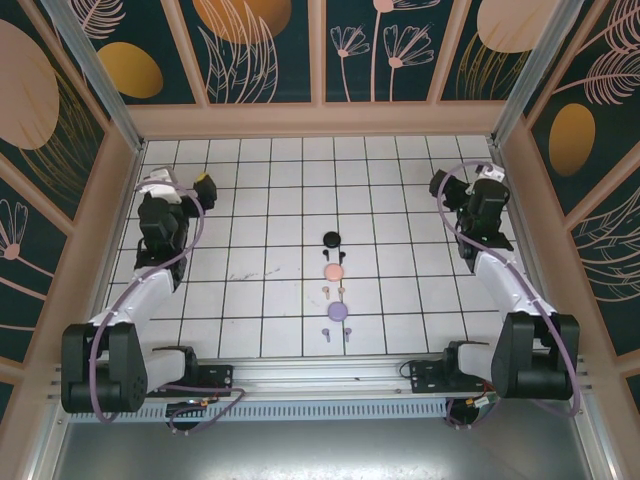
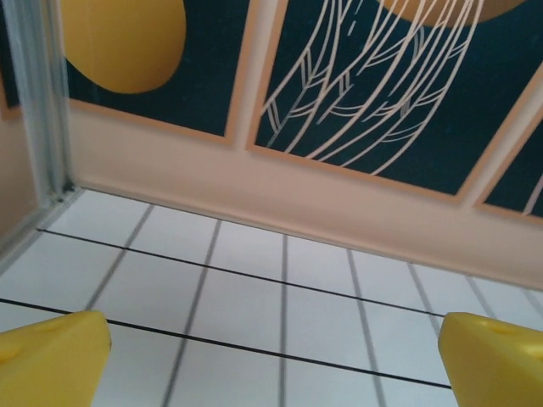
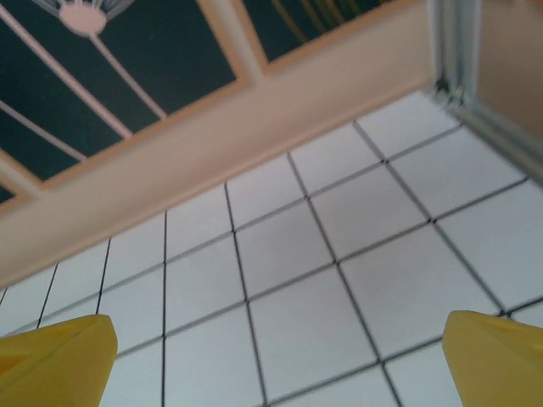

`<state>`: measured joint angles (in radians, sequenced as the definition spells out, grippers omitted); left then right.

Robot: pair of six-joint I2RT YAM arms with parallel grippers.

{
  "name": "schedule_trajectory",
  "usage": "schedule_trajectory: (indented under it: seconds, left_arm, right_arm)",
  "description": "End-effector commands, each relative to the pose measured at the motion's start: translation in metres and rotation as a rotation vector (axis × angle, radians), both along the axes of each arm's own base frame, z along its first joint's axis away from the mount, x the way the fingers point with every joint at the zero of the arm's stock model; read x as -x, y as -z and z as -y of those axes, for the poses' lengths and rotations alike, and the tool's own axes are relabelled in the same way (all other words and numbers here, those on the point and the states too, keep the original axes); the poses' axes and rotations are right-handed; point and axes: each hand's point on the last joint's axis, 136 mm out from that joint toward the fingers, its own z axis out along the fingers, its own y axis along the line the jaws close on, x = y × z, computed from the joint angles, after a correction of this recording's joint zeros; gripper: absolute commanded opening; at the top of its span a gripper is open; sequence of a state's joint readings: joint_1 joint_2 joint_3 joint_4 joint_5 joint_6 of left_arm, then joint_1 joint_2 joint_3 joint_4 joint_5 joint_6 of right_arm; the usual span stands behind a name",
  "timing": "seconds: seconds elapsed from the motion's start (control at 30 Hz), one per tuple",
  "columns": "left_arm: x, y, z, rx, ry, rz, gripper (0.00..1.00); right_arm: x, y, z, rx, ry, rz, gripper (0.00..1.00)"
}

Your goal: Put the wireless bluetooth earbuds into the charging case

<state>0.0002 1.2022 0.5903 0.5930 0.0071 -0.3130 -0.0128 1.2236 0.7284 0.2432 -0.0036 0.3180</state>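
Earbuds, tiny, light and likely slippery, lie in pairs by round cases on the worktop, probably best pinched gently across the stem, as left hand and right hand hover spread and empty.

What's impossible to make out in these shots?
Top view: the pink earbuds and purple earbuds are too small to show detail; whether the black case is open cannot be told.
Wrist views: the left tool and right tool are open, their fingers cut off by the bottom edge.

Smooth, faintly glossy tiled table
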Motion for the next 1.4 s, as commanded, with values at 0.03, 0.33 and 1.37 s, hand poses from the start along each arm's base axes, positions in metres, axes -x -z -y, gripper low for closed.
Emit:
schedule_trajectory:
  seconds: [0.03,0.33,1.37]
  left_arm:
    - [0.0,-0.001,0.017,0.202,0.071,-0.107,0.99]
    - [0.019,-0.006,0.059,0.387,0.267,-0.11,0.99]
    - [0.058,0.091,0.106,0.474,0.292,-0.384,0.99]
  right_arm:
    - [0.022,0.011,-0.053,-0.057,-0.156,-0.17,0.98]
    - [0.092,0.057,-0.164,-0.018,-0.389,-0.45,0.89]
    - [0.247,0.174,-0.276,0.303,-0.567,-0.909,0.85]
